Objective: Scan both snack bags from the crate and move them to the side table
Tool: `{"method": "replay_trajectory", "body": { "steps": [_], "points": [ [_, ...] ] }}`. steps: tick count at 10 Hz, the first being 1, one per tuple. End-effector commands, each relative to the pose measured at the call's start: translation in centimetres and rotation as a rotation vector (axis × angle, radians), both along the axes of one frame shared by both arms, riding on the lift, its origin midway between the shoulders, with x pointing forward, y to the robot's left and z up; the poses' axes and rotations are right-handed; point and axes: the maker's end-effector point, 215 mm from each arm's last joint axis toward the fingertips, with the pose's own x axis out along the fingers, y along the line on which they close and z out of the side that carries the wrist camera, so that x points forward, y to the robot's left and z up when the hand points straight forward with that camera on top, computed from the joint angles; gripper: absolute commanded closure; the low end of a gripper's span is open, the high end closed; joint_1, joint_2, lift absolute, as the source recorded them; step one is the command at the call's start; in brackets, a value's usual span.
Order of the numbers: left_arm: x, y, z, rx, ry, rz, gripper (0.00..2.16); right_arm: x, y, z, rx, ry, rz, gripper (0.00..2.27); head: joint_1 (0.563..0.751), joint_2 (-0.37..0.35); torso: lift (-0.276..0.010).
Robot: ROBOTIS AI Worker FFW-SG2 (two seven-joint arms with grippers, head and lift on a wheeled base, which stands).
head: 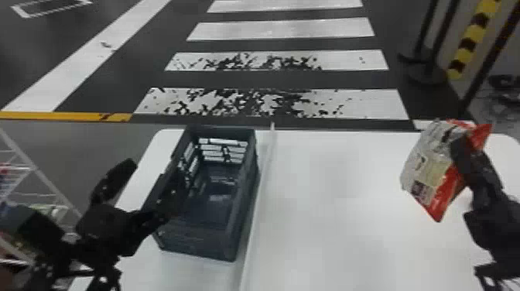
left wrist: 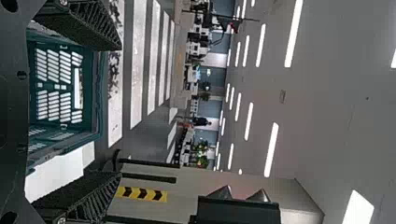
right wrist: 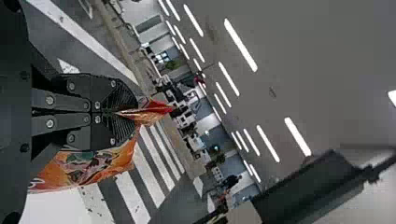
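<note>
A right arm enters from the right edge, its gripper (head: 464,151) pinched shut on a red-and-white snack bag (head: 425,166), held tilted above the right part of a white tabletop (head: 329,216). From the lower left, a left arm angles its gripper (head: 149,182), jaws spread wide, at the left side of a dark crate (head: 205,236).

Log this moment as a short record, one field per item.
Container: dark blue-grey plastic crate with slatted walls
Support: white table, crate on its left part
Item: red-and-white crinkled snack bag, held up over the table's right part
Black right gripper: shut on the snack bag
Black left gripper: open, at the crate's left side
</note>
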Motion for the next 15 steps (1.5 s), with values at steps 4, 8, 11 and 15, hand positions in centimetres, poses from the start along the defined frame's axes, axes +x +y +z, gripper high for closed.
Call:
{"method": "replay_trajectory", "body": {
  "steps": [4, 8, 11, 15],
  "points": [
    [0.2, -0.5, 0.1, -0.018, -0.021, -0.004, 0.04, -1.7, -8.7, -14.6, 0.493, 0.167, -0.128, 2.24, 0.695, -0.054, -0.095],
    [0.1, -0.7, 0.5, -0.024, -0.034, -0.008, 0.04, -6.6, -14.3, -16.5, 0.376, 0.126, -0.324, 2.24, 0.695, -0.144, -0.095],
    [0.7, -1.5, 0.3, -0.042, -0.054, -0.016, 0.04, -9.9, -13.6, -15.9, 0.257, 0.155, -0.354, 2.00, 0.695, -0.184, -0.095],
    [0.9, -2.1, 0.4, -0.054, -0.070, -0.034, 0.04, -8.7, -9.2, -17.2, 0.177, 0.199, -0.376, 2.00, 0.695, -0.156, -0.095]
  ]
}}
